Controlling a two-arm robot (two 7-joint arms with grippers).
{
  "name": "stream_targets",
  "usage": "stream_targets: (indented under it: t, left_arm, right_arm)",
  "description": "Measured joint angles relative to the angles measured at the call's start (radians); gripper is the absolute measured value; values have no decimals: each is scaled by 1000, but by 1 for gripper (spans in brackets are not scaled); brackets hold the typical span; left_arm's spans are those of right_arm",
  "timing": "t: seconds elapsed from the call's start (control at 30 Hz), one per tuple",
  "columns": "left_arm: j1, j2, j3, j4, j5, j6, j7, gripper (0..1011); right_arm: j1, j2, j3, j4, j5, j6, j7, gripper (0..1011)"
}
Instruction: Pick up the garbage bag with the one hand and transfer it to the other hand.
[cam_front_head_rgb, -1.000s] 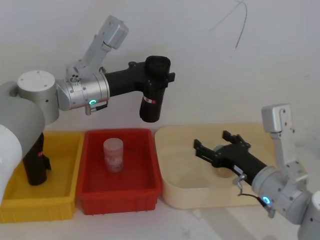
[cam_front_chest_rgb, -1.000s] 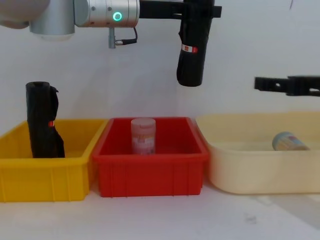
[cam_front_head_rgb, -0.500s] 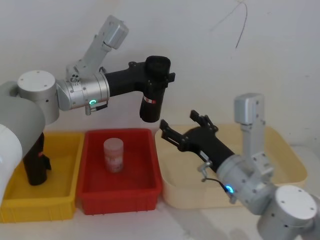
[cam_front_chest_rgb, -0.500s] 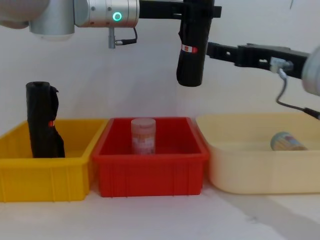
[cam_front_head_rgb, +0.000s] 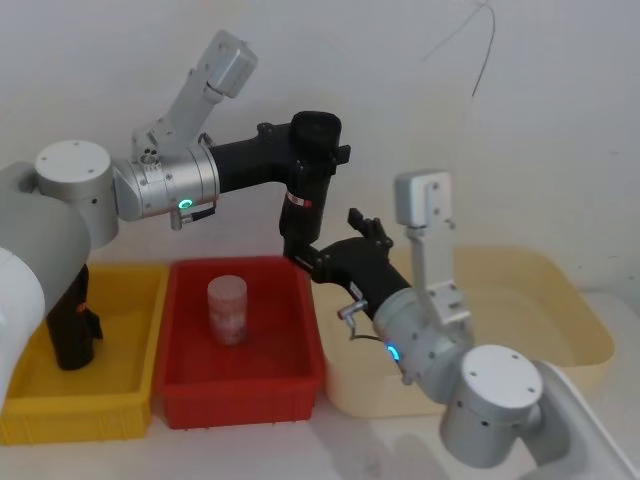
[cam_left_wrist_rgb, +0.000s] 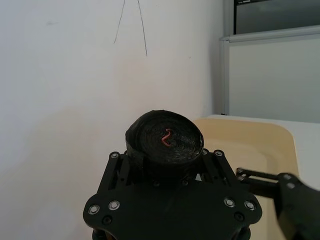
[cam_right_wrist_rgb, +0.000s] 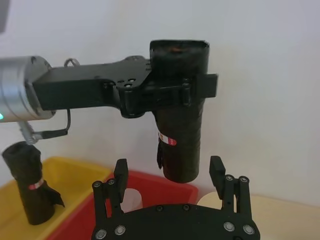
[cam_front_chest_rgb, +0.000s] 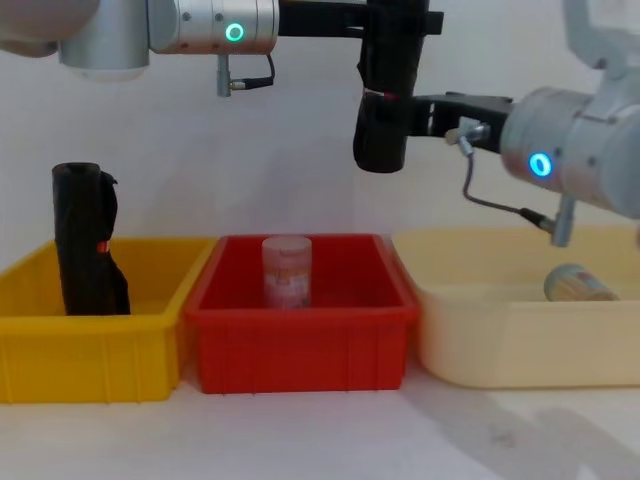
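Nearest, the right gripper (cam_right_wrist_rgb: 168, 164) is seen with its fingers (cam_right_wrist_rgb: 120, 172) spread wide, and the bottom end of the garbage bag (cam_front_head_rgb: 300, 215) is framed between them. Contact can't be made out tbh. The bag is held upright in the air over the red bin (cam_front_chest_rgb: 300, 350), pinched near its top by the left gripper (cam_front_head_rgb: 322, 152).

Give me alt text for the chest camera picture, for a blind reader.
The left hand holds the black garbage bag upright in the air above a red bin, while the right hand reaches in at its lower half. A yellow bin and a cream bin flank it.
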Motion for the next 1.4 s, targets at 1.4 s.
stream_targets:
  t: [1.4]
  left_arm:
    - [0,0,0,0,0,0,0,507]
  right_arm:
    - [253,-157,-7,375,-117,14,-137,802]
